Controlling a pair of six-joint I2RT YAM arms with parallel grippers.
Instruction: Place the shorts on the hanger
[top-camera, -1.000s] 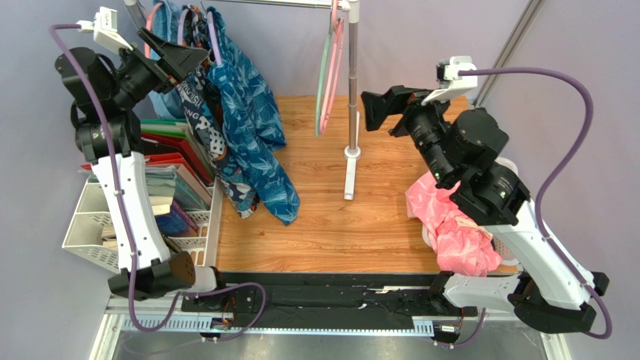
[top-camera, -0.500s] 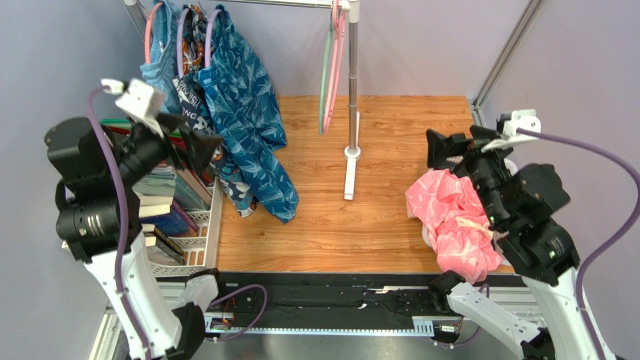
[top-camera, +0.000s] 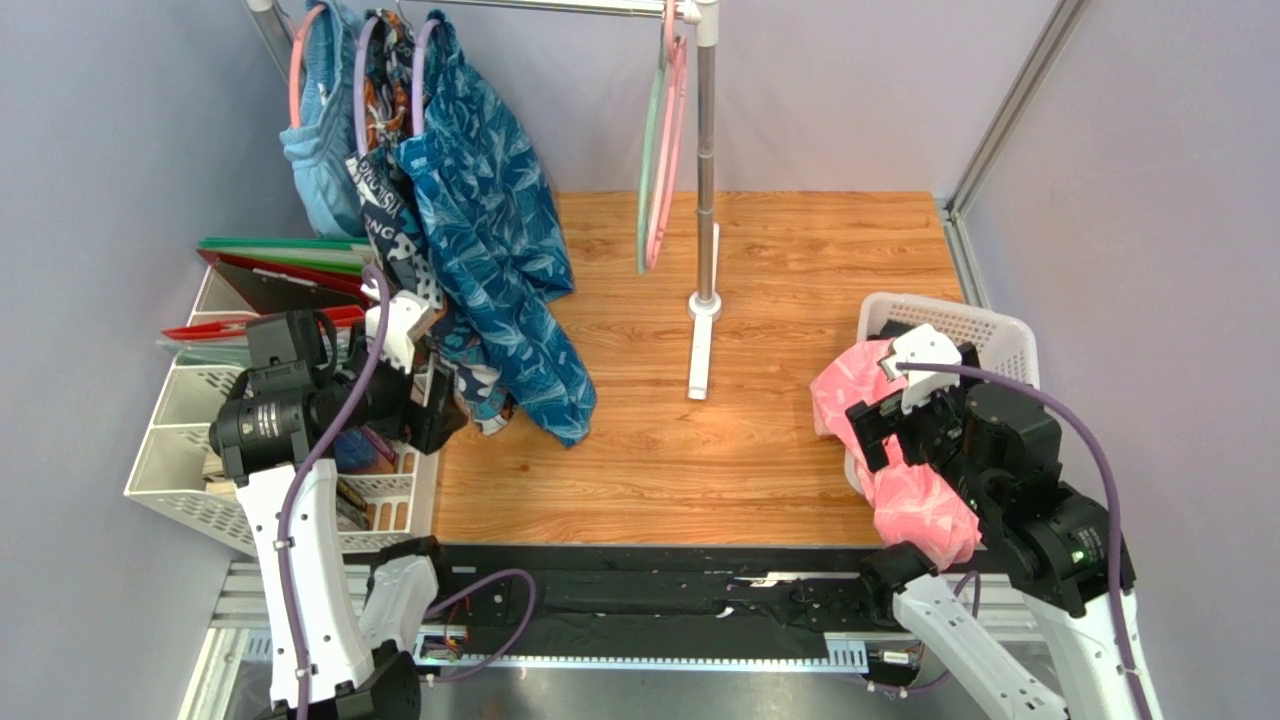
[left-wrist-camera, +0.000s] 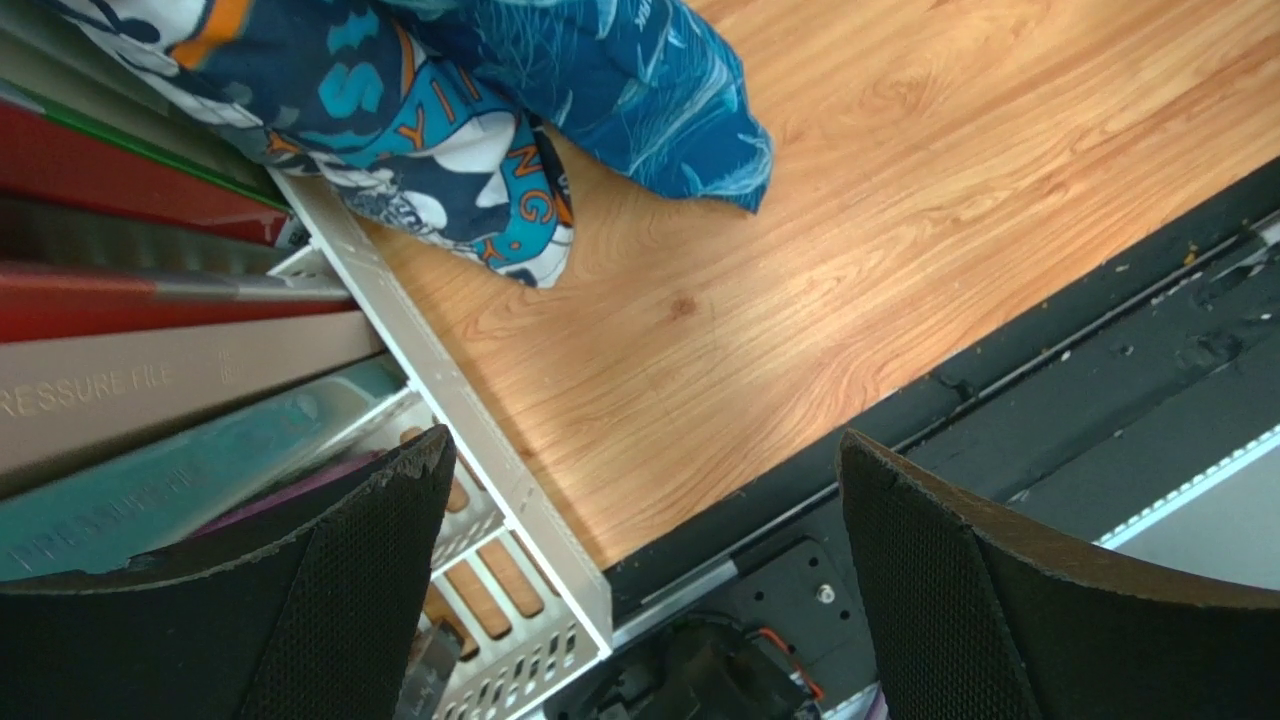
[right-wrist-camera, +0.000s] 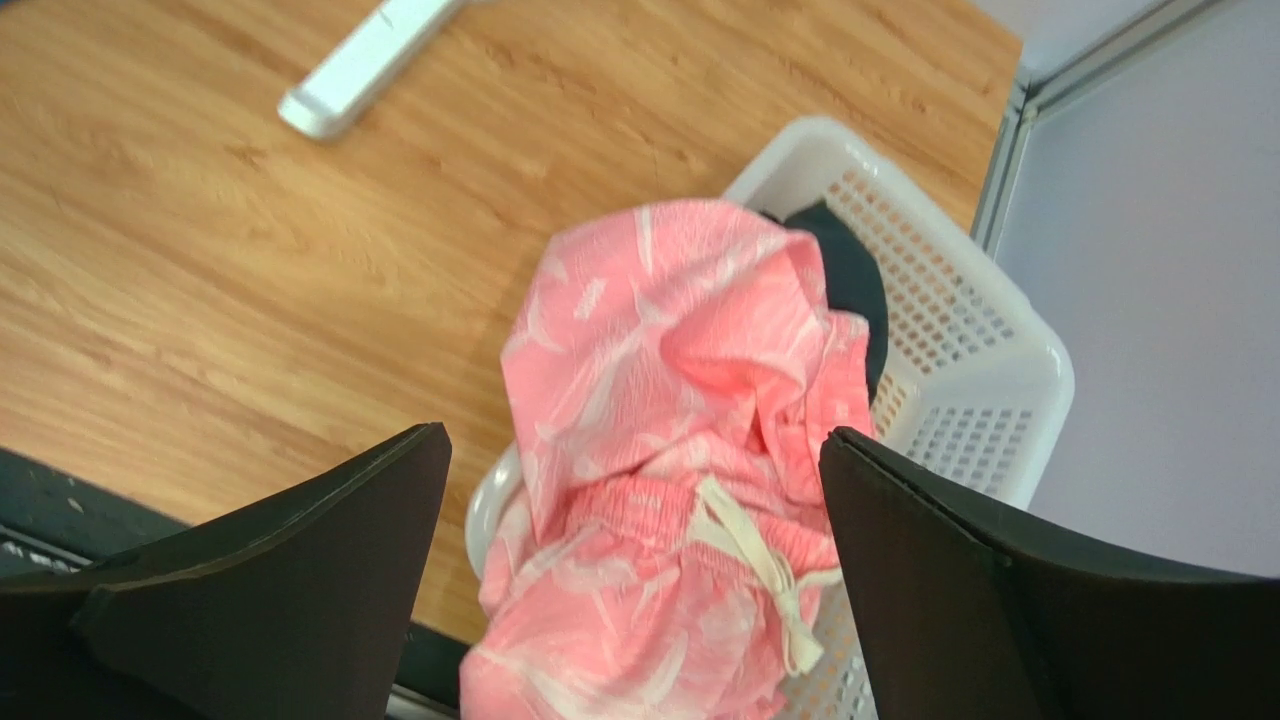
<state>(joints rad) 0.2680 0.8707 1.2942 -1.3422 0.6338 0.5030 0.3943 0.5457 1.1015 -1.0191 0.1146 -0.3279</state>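
Left jaws: spread wide, nothing between them, hovering over the white file rack (left-wrist-camera: 451, 428) at the tabletop's (top-camera: 781, 390) 8 o'clock edge. From the left wrist, the hem of the shorts (left-wrist-camera: 646, 75) shows at 12 o'clock, with the navy cartoon-print garment (left-wrist-camera: 436, 135) beside it at 11 o'clock.

Right jaws: also spread wide and empty, hovering above a pink garment (right-wrist-camera: 676, 390) that spills over the rim of a white basket (right-wrist-camera: 962, 345) at the tabletop's 4 o'clock.

From the top view I note the shorts hanging on the lavender hanger (top-camera: 418, 53), hooked to the rail (top-camera: 526, 6) at 11 o'clock, close to the left jaws but well apart from the right jaws. Their lower hem reaches the tabletop. Light blue shorts (top-camera: 319, 135) hang at their 9 o'clock side. 2 bare hangers, mint-green (top-camera: 649, 165) and pink (top-camera: 669, 135), hang by the stand pole (top-camera: 703, 150) at 12 o'clock.
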